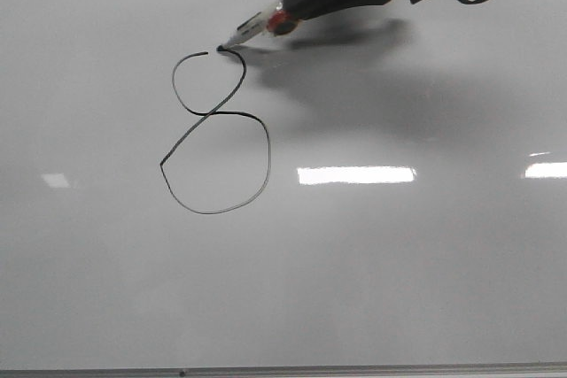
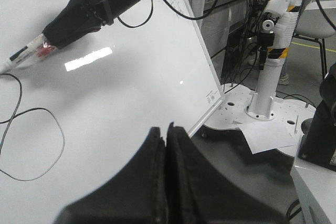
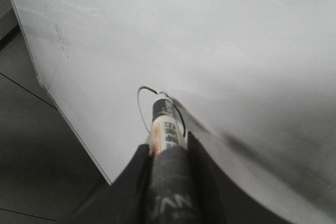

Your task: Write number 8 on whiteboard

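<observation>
The number 8 (image 1: 213, 114) is a thin black line on the whiteboard (image 1: 399, 263), with a small upper loop and a larger lower loop. A small gap shows at the top of the upper loop. My right gripper (image 1: 297, 4) is shut on a white marker (image 1: 252, 28), whose black tip touches the board at that gap. In the right wrist view the marker (image 3: 165, 124) sits between the fingers of the right gripper (image 3: 167, 148), over part of the line (image 3: 140, 109). My left gripper (image 2: 166, 129) is shut and empty, out of sight in the front view.
Bright rectangular glare patches (image 1: 354, 174) lie on the board. Its grey frame edge (image 1: 283, 371) runs along the front. In the left wrist view the board's side edge (image 2: 202, 51) borders a white robot column (image 2: 265, 77) and a paper sheet (image 2: 265, 136).
</observation>
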